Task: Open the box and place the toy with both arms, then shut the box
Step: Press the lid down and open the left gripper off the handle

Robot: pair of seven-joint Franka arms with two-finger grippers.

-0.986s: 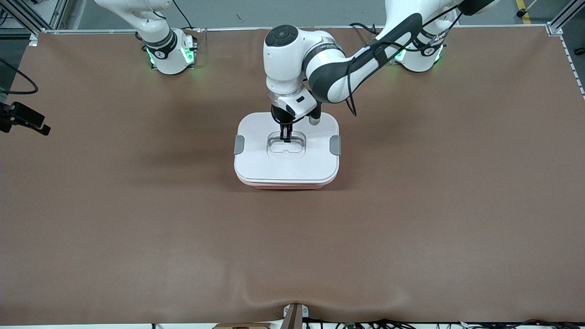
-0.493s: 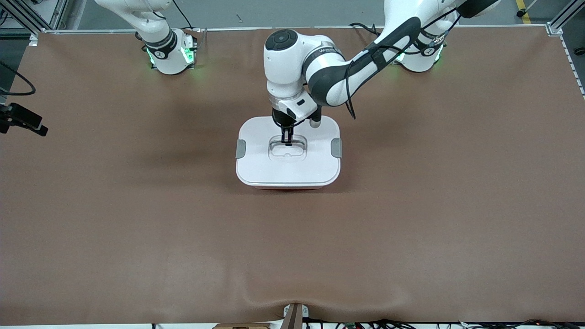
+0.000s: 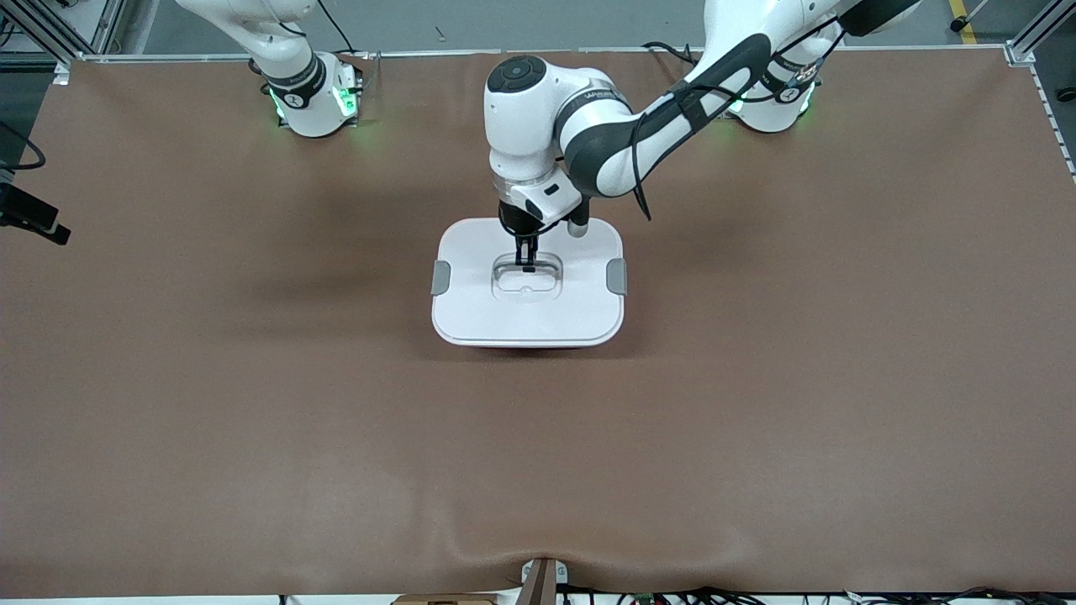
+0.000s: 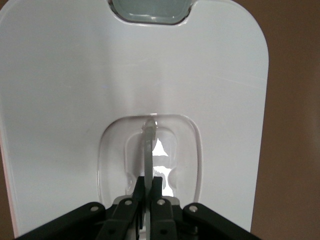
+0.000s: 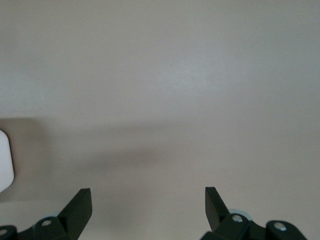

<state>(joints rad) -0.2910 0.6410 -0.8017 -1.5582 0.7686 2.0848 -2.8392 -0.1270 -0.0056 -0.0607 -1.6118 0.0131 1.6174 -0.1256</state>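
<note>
White, smooth plastic forms the lid [image 3: 528, 315] of the box [image 3: 471, 343], which sits mid-surface [image 3: 252, 378]. The thin clear handle [image 4: 149, 145] in the lid's recess is pinched by the left tool [image 3: 526, 262], clenched on it. The lid is judged light, stiff and slippery, best lifted straight by that handle. The right tool [image 5: 148, 200], held released over bare surface, waits.

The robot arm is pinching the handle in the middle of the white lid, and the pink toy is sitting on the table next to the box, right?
Not quite. The left gripper does pinch the handle in the middle of the lid, but the front view shows no toy on the table anywhere.
</note>
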